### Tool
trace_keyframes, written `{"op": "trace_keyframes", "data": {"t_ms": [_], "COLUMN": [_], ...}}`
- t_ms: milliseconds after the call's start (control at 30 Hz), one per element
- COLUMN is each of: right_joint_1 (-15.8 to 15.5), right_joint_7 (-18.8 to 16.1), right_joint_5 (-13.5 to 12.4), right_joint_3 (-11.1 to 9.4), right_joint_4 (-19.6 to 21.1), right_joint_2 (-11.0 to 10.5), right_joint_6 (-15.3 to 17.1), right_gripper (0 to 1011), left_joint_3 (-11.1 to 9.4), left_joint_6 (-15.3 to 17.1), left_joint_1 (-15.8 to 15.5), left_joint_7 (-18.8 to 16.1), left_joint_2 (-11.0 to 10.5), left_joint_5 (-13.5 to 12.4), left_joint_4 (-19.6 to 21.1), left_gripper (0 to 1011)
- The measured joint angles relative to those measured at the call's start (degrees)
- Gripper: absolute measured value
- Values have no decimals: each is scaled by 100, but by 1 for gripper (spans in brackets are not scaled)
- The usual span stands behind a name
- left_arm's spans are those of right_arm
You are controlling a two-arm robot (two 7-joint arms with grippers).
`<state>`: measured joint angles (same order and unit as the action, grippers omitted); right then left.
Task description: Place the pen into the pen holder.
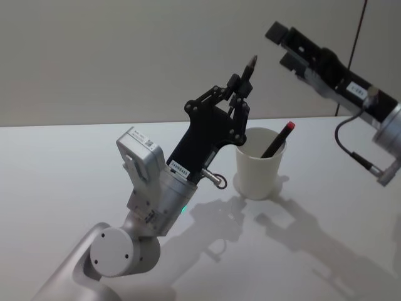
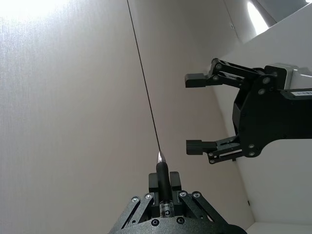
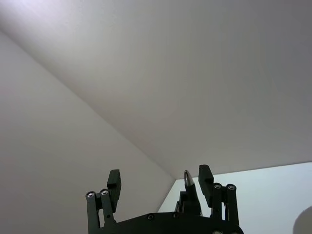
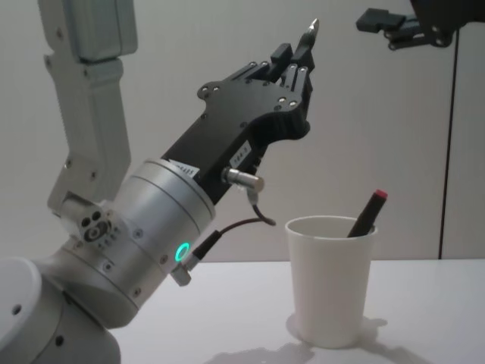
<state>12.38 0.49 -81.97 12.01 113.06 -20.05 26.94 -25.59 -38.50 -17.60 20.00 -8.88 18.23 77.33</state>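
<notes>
My left gripper [image 1: 240, 84] is raised above the table, left of the pen holder, shut on a dark pen [image 1: 250, 65] whose silver tip points upward. The left wrist view shows the pen [image 2: 162, 176] upright between the closed fingers. The pen holder [image 1: 259, 166] is a white paper cup standing on the table; a black pen with a red end [image 1: 279, 138] leans inside it. My right gripper [image 1: 281, 45] hangs open and empty, high at the upper right above the cup. In the chest view the held pen [image 4: 309, 36] sits well above the cup [image 4: 330, 284].
The white table [image 1: 69, 175] stretches around the cup, with a plain wall behind it. A thin dark vertical line [image 4: 455, 129] runs down the wall at the right. The left arm's large grey wrist [image 1: 147, 188] rises from the table's front left.
</notes>
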Motion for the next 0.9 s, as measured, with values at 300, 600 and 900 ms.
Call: {"op": "trace_keyframes", "data": {"t_ms": [300,600,900], "right_joint_1": [173,306,399], "right_joint_7": [-68,-291,-452], "right_joint_5": [361,728,1056], "right_joint_3": [97,241,376], "right_joint_4": [-114,-282,-466], "right_joint_2": [-28,-12,-8], "right_joint_6": [-209,-281,-326], "right_gripper": [1001,1002,1001], "left_joint_3": [0,0,0], "left_joint_6": [0,0,0], "left_joint_1": [0,0,0], "left_joint_7": [0,0,0], "left_joint_2": [0,0,0], "left_joint_5": [0,0,0], "left_joint_4": [0,0,0], "left_gripper": [138,138,138]}}
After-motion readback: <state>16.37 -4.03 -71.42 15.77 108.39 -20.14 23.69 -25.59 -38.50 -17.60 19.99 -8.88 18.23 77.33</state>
